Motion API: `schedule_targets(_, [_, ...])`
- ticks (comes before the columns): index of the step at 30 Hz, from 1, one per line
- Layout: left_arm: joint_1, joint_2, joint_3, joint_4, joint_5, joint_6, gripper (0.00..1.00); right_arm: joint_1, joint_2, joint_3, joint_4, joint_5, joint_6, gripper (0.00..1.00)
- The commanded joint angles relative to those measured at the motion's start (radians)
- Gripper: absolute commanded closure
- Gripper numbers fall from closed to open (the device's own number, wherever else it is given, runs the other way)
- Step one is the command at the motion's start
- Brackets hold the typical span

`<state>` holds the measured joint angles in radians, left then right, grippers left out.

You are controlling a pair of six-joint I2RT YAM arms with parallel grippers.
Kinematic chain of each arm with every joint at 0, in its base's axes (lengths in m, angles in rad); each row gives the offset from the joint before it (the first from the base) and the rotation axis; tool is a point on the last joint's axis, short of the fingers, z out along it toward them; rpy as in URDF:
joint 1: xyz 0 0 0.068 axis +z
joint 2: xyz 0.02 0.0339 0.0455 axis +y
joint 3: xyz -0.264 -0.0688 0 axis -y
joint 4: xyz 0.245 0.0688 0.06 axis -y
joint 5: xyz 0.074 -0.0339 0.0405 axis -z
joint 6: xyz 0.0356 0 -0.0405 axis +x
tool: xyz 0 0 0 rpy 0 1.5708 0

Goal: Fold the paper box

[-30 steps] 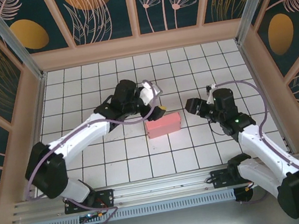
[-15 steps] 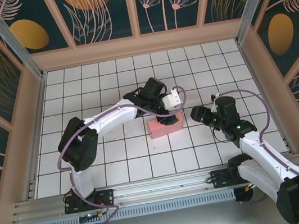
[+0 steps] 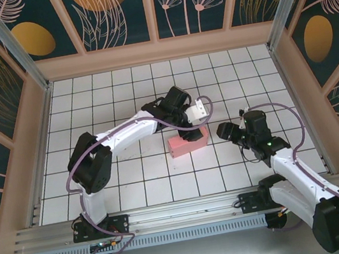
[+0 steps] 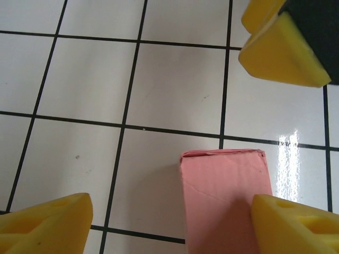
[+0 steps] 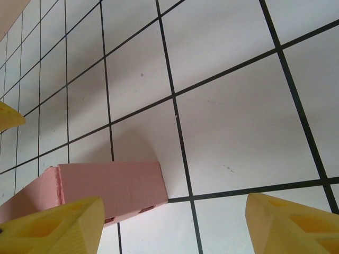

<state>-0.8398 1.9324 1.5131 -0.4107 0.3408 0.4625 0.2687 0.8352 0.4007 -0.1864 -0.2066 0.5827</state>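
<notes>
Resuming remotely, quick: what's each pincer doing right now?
Left pincer: open, above the pink paper box, not gripping it.
Right pincer: open, empty.

1. White tiled tabletop (image 3: 119, 96) — glossy, ruled with a black grid.
2. Light wooden frame (image 3: 157, 51) bordering the tiles on three sides.
3. Dark teal wall panels (image 3: 119, 12) with pale leaves, flowers and orange ovals.
4. Aluminium rail (image 3: 183, 210) along the near edge — a perforated strip (image 3: 186, 234) just below it.

Bright, even light falls from above. The white tiled table (image 3: 134, 190) shows hardly any shadow in the top view. In the left wrist view, streaked glare gleams on a tile beside the paper box (image 4: 222, 180), whose soft grey shadow lies to its left — tile lines are sharp.
</notes>
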Motion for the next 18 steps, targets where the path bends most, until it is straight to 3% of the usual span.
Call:
schedule_targets(1, [-0.003,-0.069,0.001,0.055,0.063,-0.059,0.19,-0.009,0.007,-0.013,0.039,0.0,-0.008,0.29])
schedule_targets(14, [-0.017,-0.069,-0.126,0.077,0.022,0.008,0.25,-0.01,0.027,0.001,0.038,0.003,-0.025,0.29])
schedule_targets(18, [-0.018,-0.05,-0.121,0.051,-0.014,0.026,0.36,-0.01,0.037,0.004,0.039,0.003,-0.027,0.29])
